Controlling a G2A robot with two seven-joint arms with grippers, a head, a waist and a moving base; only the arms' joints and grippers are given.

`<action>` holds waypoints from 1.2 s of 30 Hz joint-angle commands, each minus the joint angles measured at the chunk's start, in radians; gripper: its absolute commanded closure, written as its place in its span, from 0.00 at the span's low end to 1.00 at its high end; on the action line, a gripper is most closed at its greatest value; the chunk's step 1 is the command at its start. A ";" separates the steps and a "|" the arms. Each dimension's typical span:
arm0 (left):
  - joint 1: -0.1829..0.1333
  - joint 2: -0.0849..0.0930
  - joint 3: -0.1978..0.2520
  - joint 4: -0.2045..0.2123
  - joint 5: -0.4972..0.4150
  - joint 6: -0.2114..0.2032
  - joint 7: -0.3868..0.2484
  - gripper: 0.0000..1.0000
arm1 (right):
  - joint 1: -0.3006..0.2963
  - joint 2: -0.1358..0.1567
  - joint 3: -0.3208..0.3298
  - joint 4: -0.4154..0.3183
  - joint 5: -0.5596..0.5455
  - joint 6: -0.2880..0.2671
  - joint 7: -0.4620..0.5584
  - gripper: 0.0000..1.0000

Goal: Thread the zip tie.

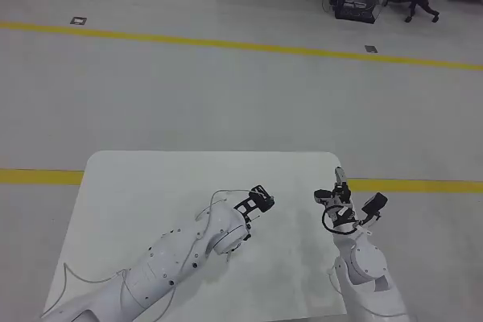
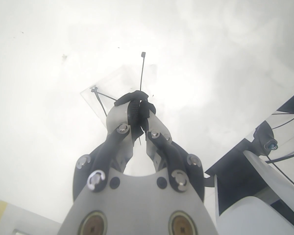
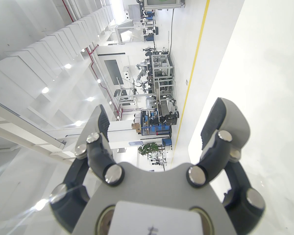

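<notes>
My left gripper (image 2: 137, 101) is shut on a thin black zip tie (image 2: 142, 73). The strap runs out past the fingertips to its small square head, and a short tail shows behind the pads. In the top view the left gripper (image 1: 262, 198) hovers over the middle of the white table (image 1: 145, 193). My right gripper (image 3: 160, 113) stands open with nothing between its fingers, aimed past the table's far edge at the room. From above, the right gripper (image 1: 332, 187) sits near the table's right edge, a short gap to the right of the left one.
A clear plastic sheet (image 2: 112, 80) lies on the table under the left gripper, with a second black zip tie (image 2: 100, 99) on it. Part of the left arm (image 2: 259, 162) shows close beside the left gripper. The left half of the table has the left arm over it.
</notes>
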 commanded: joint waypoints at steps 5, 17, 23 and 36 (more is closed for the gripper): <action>0.002 0.002 -0.013 0.010 -0.028 -0.010 0.040 1.00 | 0.000 0.000 0.000 0.000 0.000 0.000 0.000 0.00; 0.010 0.056 -0.215 -0.023 -0.289 -0.221 0.003 1.00 | 0.000 0.000 0.000 0.000 0.000 0.000 0.000 0.00; 0.049 0.079 -0.277 -0.055 -0.410 -0.267 0.011 1.00 | 0.000 0.000 0.000 0.000 0.000 0.000 0.000 0.00; 0.063 0.089 -0.303 -0.018 -0.513 -0.289 0.090 1.00 | 0.009 0.001 -0.004 0.006 -0.024 -0.057 0.059 0.00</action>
